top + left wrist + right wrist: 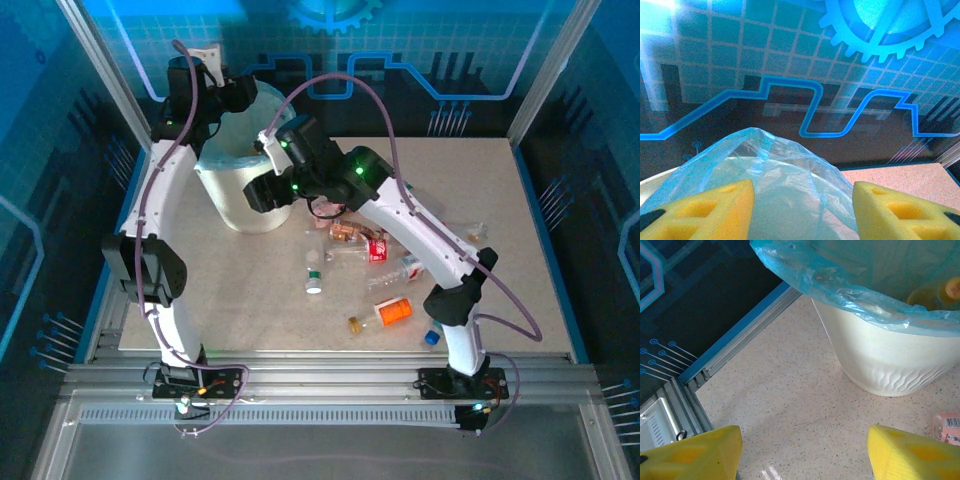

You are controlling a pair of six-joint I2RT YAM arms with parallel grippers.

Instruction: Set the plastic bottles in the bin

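Note:
The bin is a white ribbed bucket with a light-blue bag liner, standing at the back left of the table. My left gripper hangs over its far rim. In the left wrist view that gripper is open, its yellow fingers spread above the bag liner with nothing between them. My right gripper is low beside the bin's right side. In the right wrist view it is open over bare table, short of the bin. Several plastic bottles lie loose at mid-table. One bottle shows through the liner.
Loose bottles spread from the table's middle to its right, among them a white-labelled one and a red-labelled one. A pink-labelled bottle lies by my right finger. The metal frame rail runs along the table's left edge.

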